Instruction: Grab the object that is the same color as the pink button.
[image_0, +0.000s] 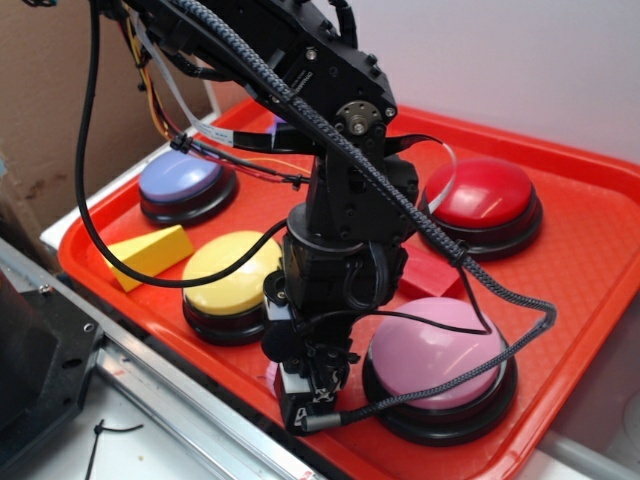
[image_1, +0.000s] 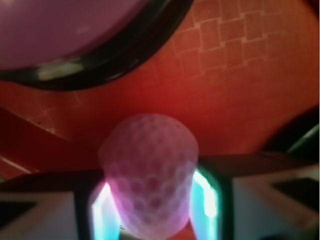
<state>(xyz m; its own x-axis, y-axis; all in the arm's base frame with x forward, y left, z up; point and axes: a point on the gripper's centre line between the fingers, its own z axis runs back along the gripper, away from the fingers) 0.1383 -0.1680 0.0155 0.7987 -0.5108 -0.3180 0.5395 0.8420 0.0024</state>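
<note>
The object, a small pink dimpled ball (image_1: 148, 175), sits between my two fingers (image_1: 206, 200) in the wrist view and looks squeezed tall by them. My gripper (image_1: 152, 205) is shut on it, low over the red tray (image_1: 235, 75). The pink button (image_1: 60, 30), a glossy pink dome on a black base, lies just beyond the ball. In the exterior view my gripper (image_0: 305, 395) points down at the tray's front edge, directly left of the pink button (image_0: 435, 352). Only a pink sliver of the ball (image_0: 271, 373) shows beside the fingers there.
On the red tray (image_0: 580, 300) stand a yellow button (image_0: 228, 270) just left of the arm, a lavender button (image_0: 180, 178) at back left and a red button (image_0: 480, 192) at back right. A yellow wedge (image_0: 150, 253) and a red block (image_0: 430, 272) also lie on it.
</note>
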